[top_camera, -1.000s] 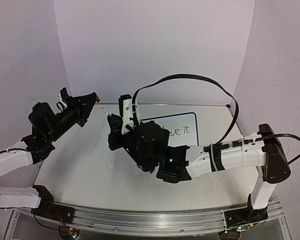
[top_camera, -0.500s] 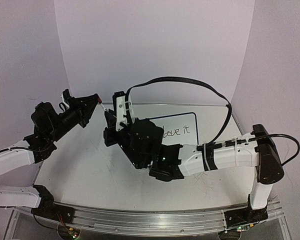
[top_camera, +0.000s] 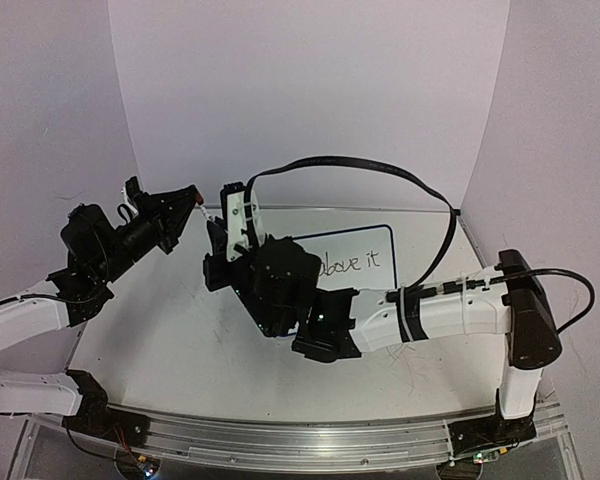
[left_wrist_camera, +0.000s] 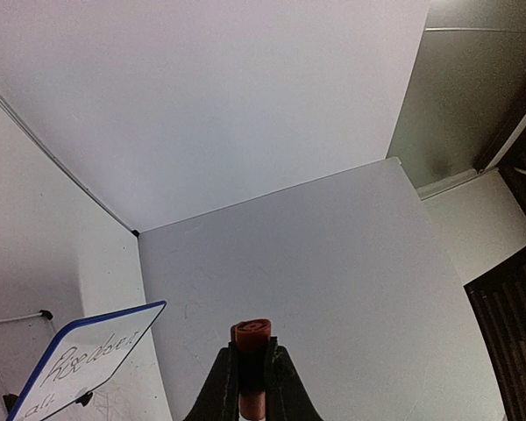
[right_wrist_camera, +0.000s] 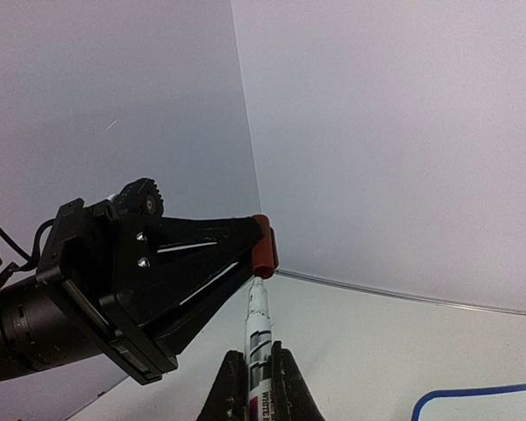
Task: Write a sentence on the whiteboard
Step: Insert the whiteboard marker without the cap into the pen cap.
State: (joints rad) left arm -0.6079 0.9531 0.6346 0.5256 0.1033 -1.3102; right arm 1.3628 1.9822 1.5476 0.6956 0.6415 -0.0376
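**Item 1.** Small rectangular whiteboard [top_camera: 360,240], white with a blue rim, propped on its stand at the back of the scuffed white surface [top_camera: 160,330], right of centre. The dark cursive sentence [left_wrist_camera: 96,351] on it appears finished.

**Item 2.** Left fingers [left_wrist_camera: 255,360], clamped on a red plastic marker cap [right_wrist_camera: 263,246], held aloft and turned toward the other arm.

**Item 3.** Right fingers [right_wrist_camera: 257,364], clamped round a white-barrelled marker [right_wrist_camera: 258,324], its tip raised to the cap's mouth.

**Judged purpose.** Recapping, now that the writing looks done. Tip and cap must line up before pushing home.
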